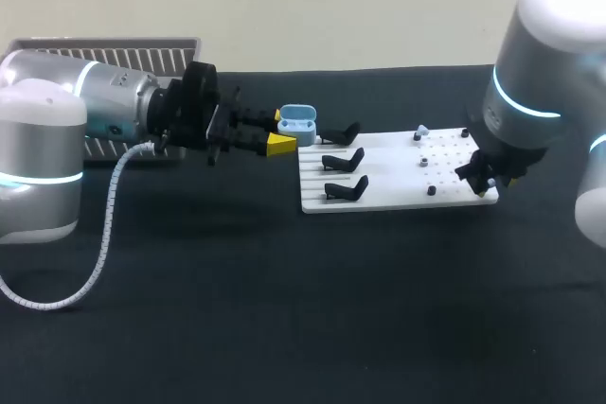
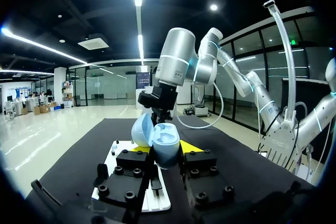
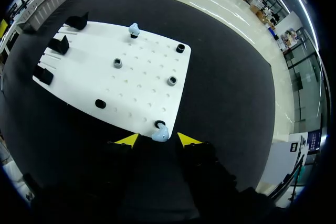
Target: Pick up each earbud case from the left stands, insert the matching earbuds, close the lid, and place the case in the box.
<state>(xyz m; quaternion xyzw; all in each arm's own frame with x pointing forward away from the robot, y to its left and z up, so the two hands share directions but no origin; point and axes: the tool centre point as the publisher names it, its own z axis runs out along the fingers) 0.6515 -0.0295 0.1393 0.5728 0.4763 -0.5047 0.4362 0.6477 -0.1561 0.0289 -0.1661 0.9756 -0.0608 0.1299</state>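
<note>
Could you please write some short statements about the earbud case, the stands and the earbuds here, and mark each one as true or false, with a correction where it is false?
1. The light blue earbud case held by the left gripper has its lid open. True.
2. Each of the three black stands on the flat white board holds a case. False: all three are empty.
3. The right gripper is open, with a light blue earbud between its fingertips. True.
4. That is the only earbud on the board. False: a second earbud sits on a peg at the board's opposite edge.
</note>
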